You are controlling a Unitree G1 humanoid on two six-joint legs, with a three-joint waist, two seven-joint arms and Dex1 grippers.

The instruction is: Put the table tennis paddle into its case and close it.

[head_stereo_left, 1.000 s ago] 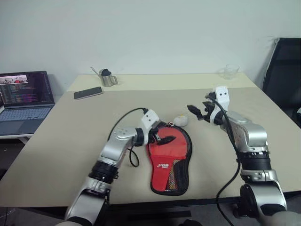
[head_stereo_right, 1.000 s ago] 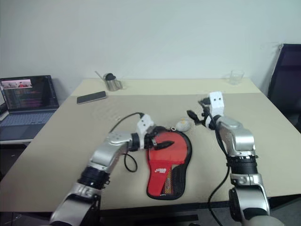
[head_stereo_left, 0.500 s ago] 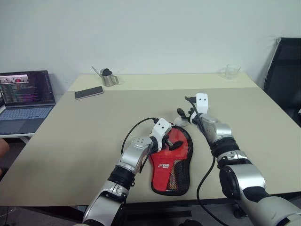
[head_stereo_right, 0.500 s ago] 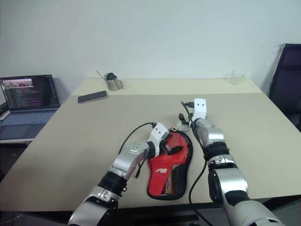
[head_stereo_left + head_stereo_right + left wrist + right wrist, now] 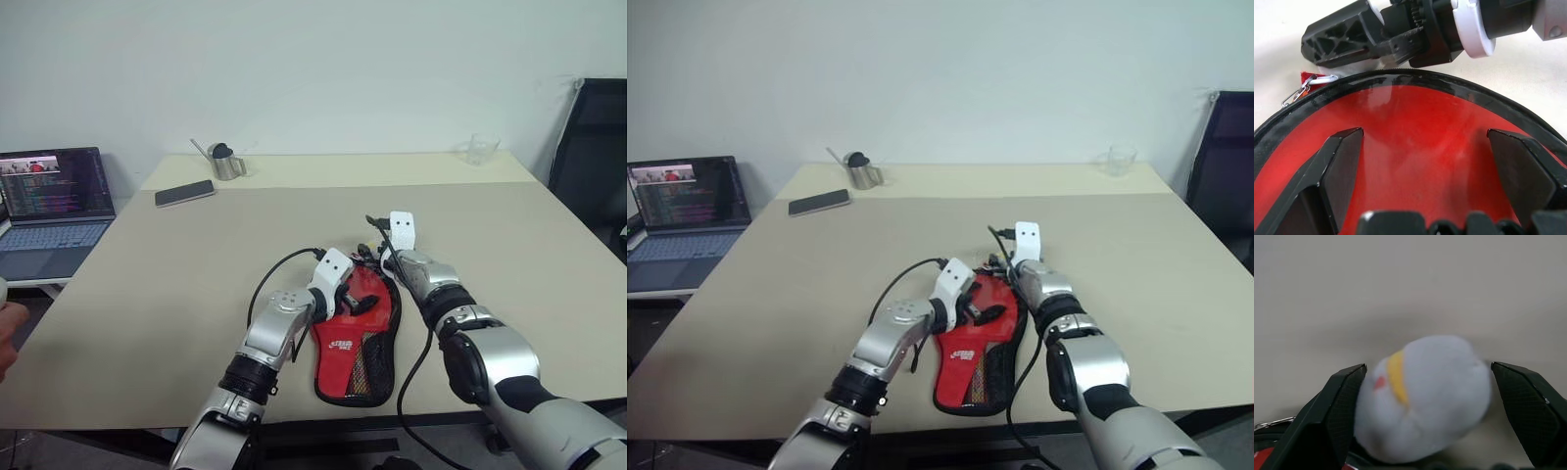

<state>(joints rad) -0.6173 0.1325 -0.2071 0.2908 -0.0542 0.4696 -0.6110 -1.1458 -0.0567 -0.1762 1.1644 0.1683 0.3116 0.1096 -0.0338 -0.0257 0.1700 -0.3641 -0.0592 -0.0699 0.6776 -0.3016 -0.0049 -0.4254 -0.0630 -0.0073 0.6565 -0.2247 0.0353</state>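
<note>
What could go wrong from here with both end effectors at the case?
1. The right end effector is open around the white charm, not the zipper; closing may grab only the charm.
2. The left end effector hovers open over the case; pressing could shift the soft pouch.
3. The end effectors sit close together and may collide.

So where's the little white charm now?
In the right wrist view the charm sits between the open right hand's fingers, on the table just beyond the case's rounded end.

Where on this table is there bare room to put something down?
Plenty: the wide stretch of table between the phone and the red case, and the right side below the glass cup. It is crowded at the case's top, where both grippers, left and right, meet by the white charm.
</note>
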